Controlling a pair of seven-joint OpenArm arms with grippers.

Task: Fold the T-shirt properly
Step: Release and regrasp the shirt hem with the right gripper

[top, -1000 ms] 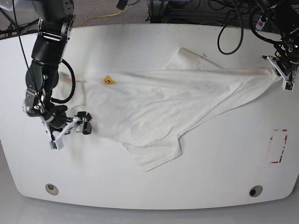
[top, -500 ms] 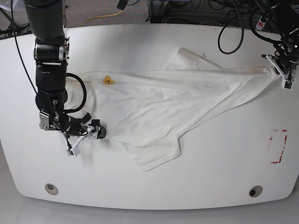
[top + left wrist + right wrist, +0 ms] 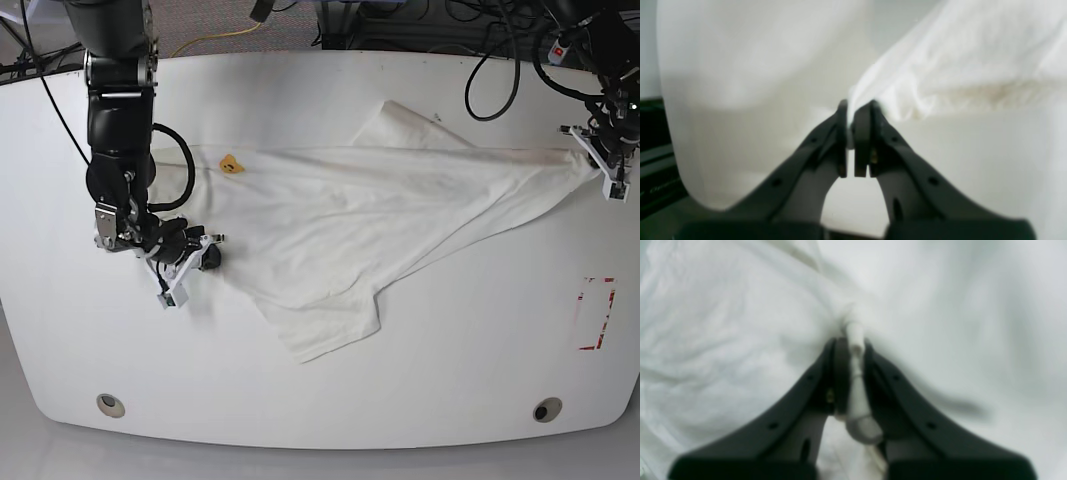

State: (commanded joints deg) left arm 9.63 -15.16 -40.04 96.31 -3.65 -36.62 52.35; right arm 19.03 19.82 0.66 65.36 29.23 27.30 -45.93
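Note:
The white T-shirt [image 3: 370, 225] lies spread and wrinkled across the table, print side up. A small yellow print [image 3: 232, 164] sits near its left end. My right gripper [image 3: 203, 256] is shut on a bunched fold of the shirt at its lower left edge; the right wrist view shows the gripper [image 3: 853, 350] with the fold [image 3: 856, 340] pinched between the fingers. My left gripper [image 3: 607, 172] is shut on the shirt's far right corner, pulling it taut; the left wrist view shows the gripper [image 3: 850, 111] and the cloth [image 3: 940, 76].
A red-marked rectangle [image 3: 597, 312] is on the table at the right. Two round holes [image 3: 111, 404] [image 3: 546, 409] sit near the front edge. Black cables [image 3: 490, 70] hang over the back right edge.
My right gripper has moved right and slightly up along the table, onto the shirt's lower left edge. The shirt's lower flap has shifted a little. My left gripper has stayed almost still.

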